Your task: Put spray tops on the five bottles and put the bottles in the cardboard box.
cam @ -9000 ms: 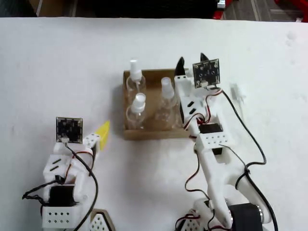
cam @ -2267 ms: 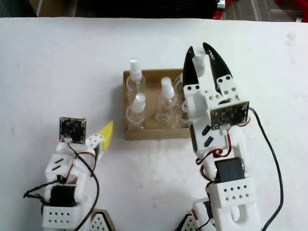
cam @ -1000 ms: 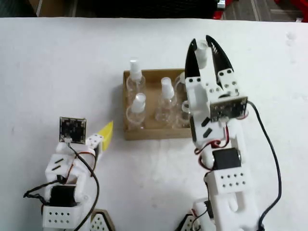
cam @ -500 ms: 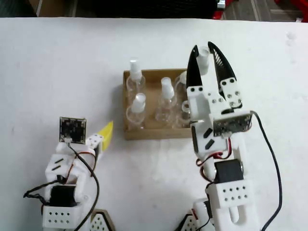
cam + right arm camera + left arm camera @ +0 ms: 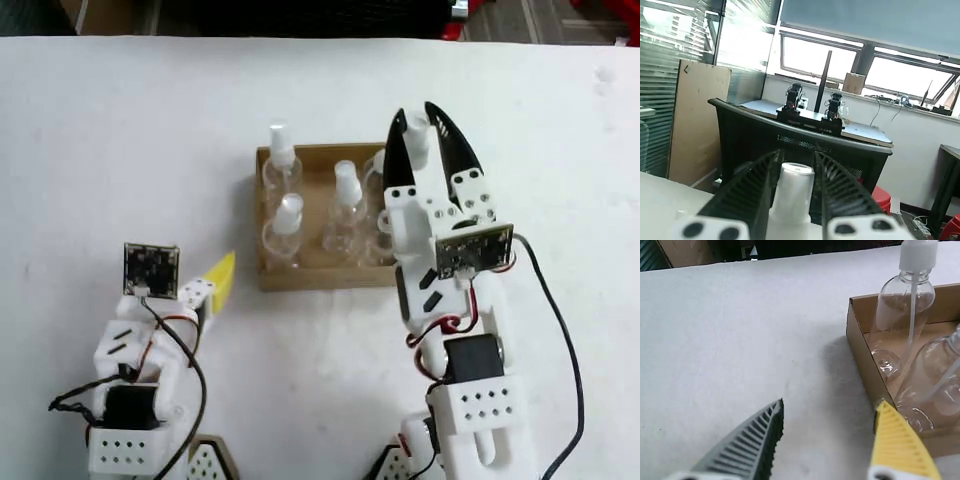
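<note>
While its jaws pinch the spray top of a bottle, the right gripper holds it at the far right corner of the cardboard box, probably for lowering in. Four capped bottles stand inside. The left gripper rests alongside the box, jaws apart and empty.

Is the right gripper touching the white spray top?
Touching. In the right wrist view the right gripper has both fingers against the white spray top, no gap.

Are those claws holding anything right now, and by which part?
The right gripper pinches a spray top by its white cap, between both fingers. The left gripper is open and empty.
</note>
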`<move>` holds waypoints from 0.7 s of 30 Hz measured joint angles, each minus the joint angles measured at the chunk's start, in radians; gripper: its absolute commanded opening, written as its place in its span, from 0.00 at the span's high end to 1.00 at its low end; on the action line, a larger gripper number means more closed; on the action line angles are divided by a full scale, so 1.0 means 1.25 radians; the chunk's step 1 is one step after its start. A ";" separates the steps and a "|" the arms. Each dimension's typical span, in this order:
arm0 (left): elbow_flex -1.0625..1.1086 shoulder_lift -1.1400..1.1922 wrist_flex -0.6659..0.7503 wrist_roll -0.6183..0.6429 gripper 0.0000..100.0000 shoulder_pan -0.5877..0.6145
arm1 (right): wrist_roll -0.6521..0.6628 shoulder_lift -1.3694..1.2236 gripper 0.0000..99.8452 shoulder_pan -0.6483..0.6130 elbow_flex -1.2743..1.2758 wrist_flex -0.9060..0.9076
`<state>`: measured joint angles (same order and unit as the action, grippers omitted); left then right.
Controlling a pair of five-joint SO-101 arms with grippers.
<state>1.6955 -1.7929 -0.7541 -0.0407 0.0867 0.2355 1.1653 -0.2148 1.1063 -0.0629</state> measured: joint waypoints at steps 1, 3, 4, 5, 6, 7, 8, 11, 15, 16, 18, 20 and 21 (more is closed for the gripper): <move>0.000 0.000 0.000 0.000 0.73 0.000 | 0.000 0.000 0.98 0.000 0.001 -0.009; 0.000 0.000 0.000 0.000 0.73 0.000 | 0.000 0.000 0.98 0.001 0.001 -0.031; 0.000 0.000 0.000 0.000 0.73 0.000 | 0.000 0.000 0.98 0.001 0.001 -0.037; 0.000 0.000 0.000 0.000 0.73 0.000 | 0.000 0.000 0.98 0.000 0.001 -0.039; 0.000 0.000 0.000 0.000 0.73 0.000 | 0.000 0.000 0.98 0.000 0.001 -0.039; 0.000 0.000 0.000 0.000 0.73 0.000 | 0.000 0.000 0.98 0.000 0.002 -0.039; 0.000 0.000 0.000 0.000 0.73 0.000 | 0.000 0.000 0.98 0.000 0.007 -0.039; 0.000 0.000 0.000 0.000 0.73 0.000 | 0.000 -0.021 0.98 0.000 0.028 -0.041; 0.000 0.000 0.000 0.000 0.73 0.000 | 0.000 -0.071 0.98 -0.001 0.036 -0.044; 0.000 0.000 0.000 0.000 0.73 0.000 | 0.000 -0.083 0.98 -0.006 0.036 -0.044; 0.000 0.000 0.000 0.000 0.73 0.000 | 0.000 -0.098 0.98 -0.016 0.037 -0.044; 0.000 0.000 0.000 0.000 0.73 0.000 | -0.011 -0.098 0.98 -0.023 0.056 -0.044; 0.000 0.000 0.000 0.000 0.73 0.000 | -0.026 -0.097 0.98 -0.023 0.070 -0.044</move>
<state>1.6955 -1.7929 -0.7541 -0.0407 0.0867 0.2033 1.0441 -0.2440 1.1937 -0.1181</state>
